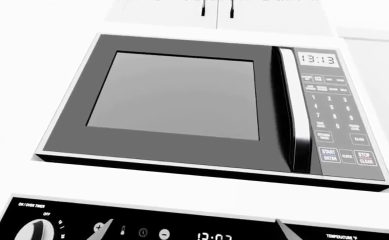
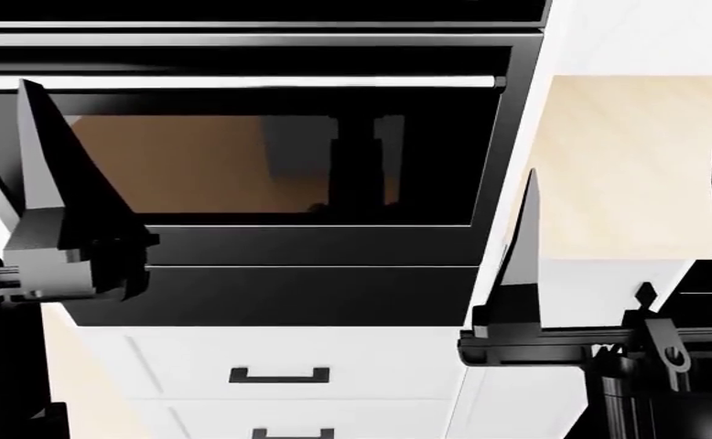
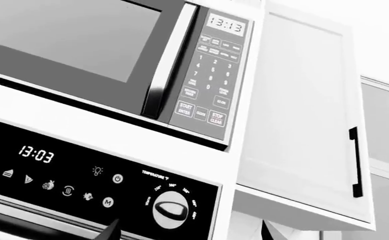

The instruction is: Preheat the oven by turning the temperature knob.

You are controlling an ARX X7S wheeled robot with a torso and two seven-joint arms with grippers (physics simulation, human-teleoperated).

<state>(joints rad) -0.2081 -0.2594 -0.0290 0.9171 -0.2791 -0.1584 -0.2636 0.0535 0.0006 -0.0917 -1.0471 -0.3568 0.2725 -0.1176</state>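
Observation:
The oven [image 2: 271,165] fills the head view: glossy black, dark glass window, thin silver bar handle [image 2: 258,82], plain black panel below. Its control panel shows in the right wrist view with the white temperature knob [image 3: 170,210] at the panel's right end. My right gripper [image 3: 189,232] is open and empty, a short way in front of the knob and not touching it. It also shows in the head view [image 2: 625,229]. My left gripper [image 1: 194,231] is open and empty, facing the panel's clock display [image 1: 214,236]. One of its fingers [image 2: 48,183] shows in the head view.
A built-in microwave [image 1: 181,100] sits above the oven panel and also shows in the right wrist view [image 3: 81,40]. A timer knob [image 1: 34,232] is at the panel's left end. A white cabinet door with a black handle [image 3: 354,162] stands right of the oven. White drawers [image 2: 279,375] lie below it.

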